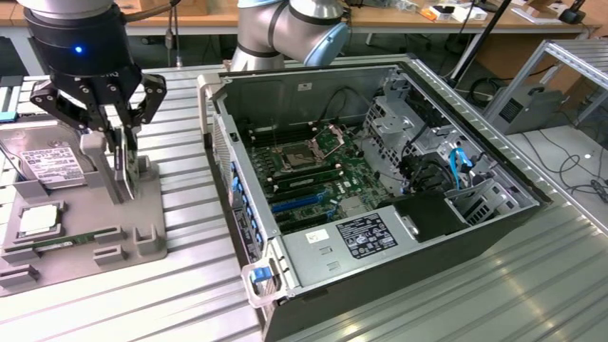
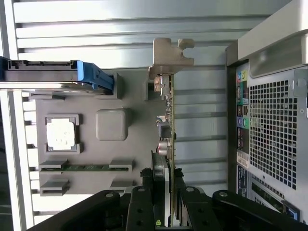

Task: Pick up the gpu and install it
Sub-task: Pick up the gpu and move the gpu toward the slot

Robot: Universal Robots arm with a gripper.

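**One card, pinched in the tool**

One thin dark card, the gpu (image 1: 122,174), stands on its long edge in the upper left of the exterior view, over the gray tray (image 1: 142,239). The tool (image 1: 119,146) comes straight down onto it from above. In the wrist view the gpu (image 2: 170,125) runs long and straight away from the tool (image 2: 169,202). Its silvery bracket (image 2: 171,57) is at the far end. The tool's two fingers (image 2: 159,183) press on the card's two flat sides, so the tool is clamped on the gpu. I cannot tell if the card's low edge is off the tray.

On the tray near it lie the hard drive (image 1: 48,167), a square chip (image 1: 36,221) and a small green memory stick (image 1: 67,244). The open computer case (image 1: 380,178) sits on the bench (image 1: 199,285), on the exterior view's right of the held card. Its blue slots (image 1: 295,203) face up.
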